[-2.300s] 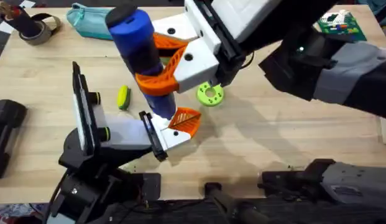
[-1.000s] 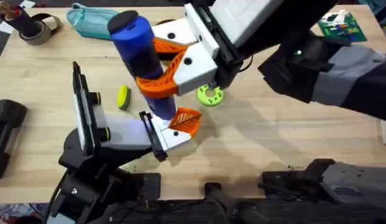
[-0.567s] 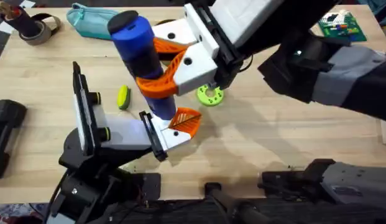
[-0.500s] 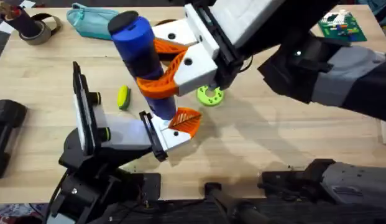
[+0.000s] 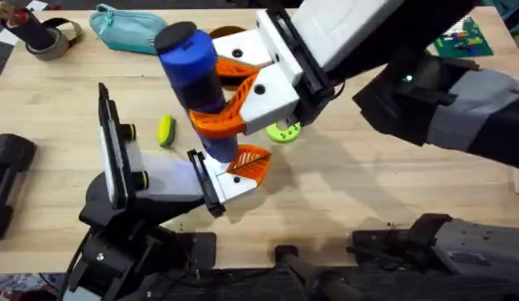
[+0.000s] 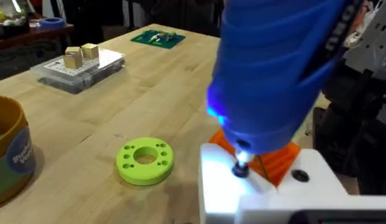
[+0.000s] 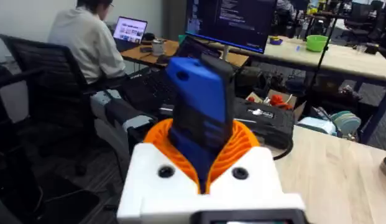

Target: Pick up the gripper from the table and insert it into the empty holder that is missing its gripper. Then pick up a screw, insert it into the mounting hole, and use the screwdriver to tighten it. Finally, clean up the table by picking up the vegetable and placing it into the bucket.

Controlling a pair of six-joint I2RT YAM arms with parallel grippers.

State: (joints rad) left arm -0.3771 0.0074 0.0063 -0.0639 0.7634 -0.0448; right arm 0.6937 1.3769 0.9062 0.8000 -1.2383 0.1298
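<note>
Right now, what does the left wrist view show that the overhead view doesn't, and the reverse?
Left wrist alone: the screwdriver's tip seated in a hole of the white holder, a blue light glowing above it, and a clear box with tan blocks.

Overhead alone: the vegetable, a teal pouch, a tape roll, and the right gripper clamped around the screwdriver.

Both: the screwdriver, the holder, the orange gripper and the lime-green disc.

black arms with grey sections; right hand (image 5: 228, 100) white-blocked, 2 orange ribbed fingers (image 5: 219, 124).
</note>
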